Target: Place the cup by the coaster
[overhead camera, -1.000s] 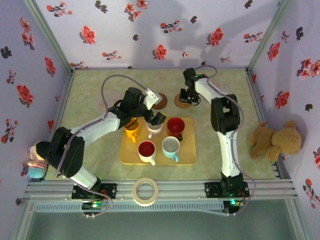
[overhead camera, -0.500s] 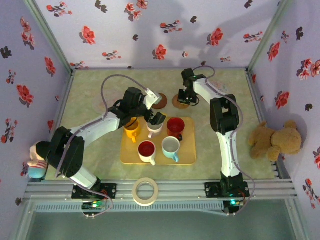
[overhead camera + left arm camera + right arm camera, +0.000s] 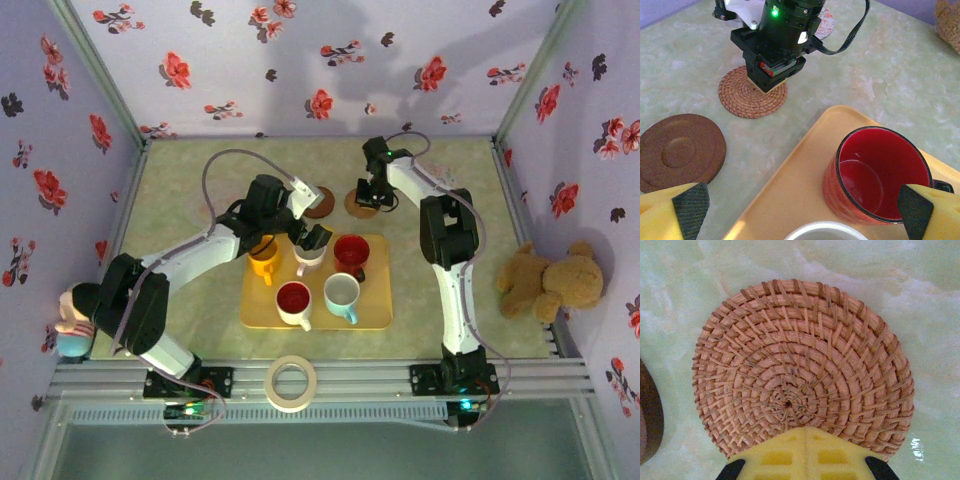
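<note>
Left hand (image 3: 308, 238): 2 fingers spread wide, arm stretched forward. Right hand (image 3: 369, 197): fingers pressed together, pointing down.

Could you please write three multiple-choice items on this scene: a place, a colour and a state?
1. Where is the right end effector? A) at the woven coaster B) at the tape roll C) beside the teddy bear
2. What colour is the mug in the tray's far right corner? A) yellow B) red C) green
3. How is the left end effector? A) shut tight B) barely ajar C) open wide
1 A, its camera looks onto the weave; 2 B, red inside and out; 3 C, fingers far apart.
</note>
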Robot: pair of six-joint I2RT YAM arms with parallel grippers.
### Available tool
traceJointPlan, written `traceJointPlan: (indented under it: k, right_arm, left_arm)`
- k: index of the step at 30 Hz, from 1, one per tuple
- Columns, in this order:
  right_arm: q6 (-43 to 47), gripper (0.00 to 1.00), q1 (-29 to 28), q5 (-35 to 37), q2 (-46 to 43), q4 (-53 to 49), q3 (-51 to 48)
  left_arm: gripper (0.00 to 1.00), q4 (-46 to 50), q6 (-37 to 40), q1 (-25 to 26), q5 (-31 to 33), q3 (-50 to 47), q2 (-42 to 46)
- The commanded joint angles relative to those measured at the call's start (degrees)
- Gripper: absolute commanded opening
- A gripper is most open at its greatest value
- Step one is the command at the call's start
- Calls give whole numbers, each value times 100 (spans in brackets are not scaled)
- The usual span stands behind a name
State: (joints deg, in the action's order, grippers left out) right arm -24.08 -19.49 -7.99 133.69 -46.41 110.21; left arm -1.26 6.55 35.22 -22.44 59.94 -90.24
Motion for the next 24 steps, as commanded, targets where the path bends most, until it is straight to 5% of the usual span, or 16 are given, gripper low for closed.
traceJointPlan:
  k: [1, 13, 24]
  right_arm:
    - [-48, 7, -126, -176, 166, -347, -17]
    - [-46, 7, -153, -67, 100, -371, 18]
    - [14, 21, -152, 14, -62, -497, 273]
  left_arm:
    - [100, 29, 87, -42, 73, 34, 169]
    - [100, 20, 92, -41, 73, 26, 164]
    - [100, 7, 86, -41, 77, 35, 215]
